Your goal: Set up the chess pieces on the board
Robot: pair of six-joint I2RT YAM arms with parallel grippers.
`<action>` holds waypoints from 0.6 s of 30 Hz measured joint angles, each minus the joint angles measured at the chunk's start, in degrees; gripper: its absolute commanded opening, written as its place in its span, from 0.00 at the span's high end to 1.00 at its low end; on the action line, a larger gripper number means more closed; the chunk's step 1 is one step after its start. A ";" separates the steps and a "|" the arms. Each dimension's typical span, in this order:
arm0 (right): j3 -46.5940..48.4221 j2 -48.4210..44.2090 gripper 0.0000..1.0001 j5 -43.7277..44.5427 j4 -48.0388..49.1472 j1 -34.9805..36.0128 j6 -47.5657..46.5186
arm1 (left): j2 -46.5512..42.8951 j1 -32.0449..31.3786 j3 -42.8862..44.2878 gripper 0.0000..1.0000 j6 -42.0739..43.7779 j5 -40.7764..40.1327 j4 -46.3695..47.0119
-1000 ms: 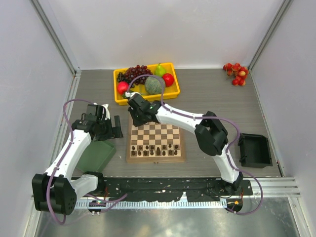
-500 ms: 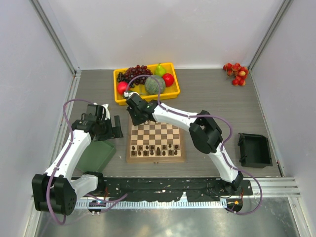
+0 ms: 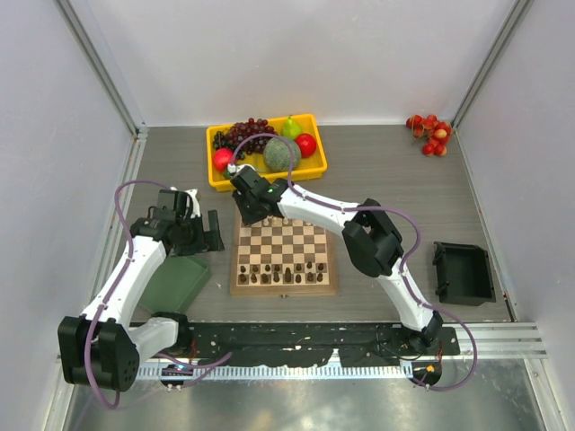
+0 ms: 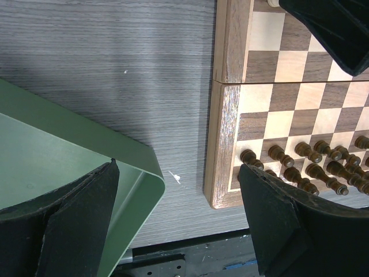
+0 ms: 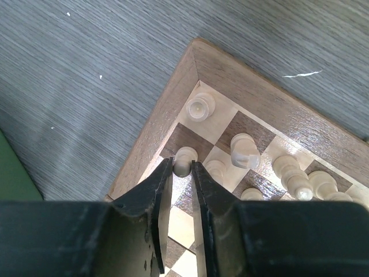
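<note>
The chessboard [image 3: 285, 254] lies at the table's middle. Dark brown pieces [image 3: 283, 272] fill its near rows; they also show in the left wrist view [image 4: 311, 164]. Cream pieces [image 5: 242, 151] stand at the far left corner. My right gripper [image 5: 183, 167] is over that corner, shut on a cream pawn [image 5: 184, 159] that stands on a dark square beside the rim [image 5: 167, 115]. My left gripper [image 4: 179, 190] is open and empty, above the bare table between the green tray [image 4: 69, 150] and the board's near left corner [image 4: 222, 184].
A yellow tray [image 3: 314, 164] with grapes, a pear, apples and a melon stands just beyond the board. A black bin [image 3: 464, 273] sits at the right. Small red fruits [image 3: 429, 133] lie at the back right.
My right gripper has shifted slightly farther back and left over the board's far left corner. The left arm has not moved.
</note>
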 measured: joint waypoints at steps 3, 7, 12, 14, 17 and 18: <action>0.00 0.00 0.66 -0.07 -0.17 0.00 -0.04 | 0.00 0.00 0.00 0.08 0.00 0.00 -0.02; 0.00 0.00 0.58 -0.92 -0.63 0.00 -0.39 | 0.00 0.00 0.00 0.08 0.00 -0.02 -0.02; 0.00 -0.48 0.50 -2.27 -0.81 0.00 -1.31 | 0.00 0.00 0.00 0.08 0.00 -0.02 -0.02; -0.20 -1.64 0.48 -2.60 -0.74 0.00 -1.68 | 0.00 0.00 0.00 0.08 -0.02 -0.02 0.00; -2.58 -5.95 0.44 -2.60 0.00 0.00 -2.12 | 0.00 -0.02 0.00 0.08 0.00 -0.02 0.04; -4.24 -8.41 0.40 -2.25 0.68 0.00 -2.34 | 0.00 -0.02 0.00 0.08 0.00 -0.04 0.11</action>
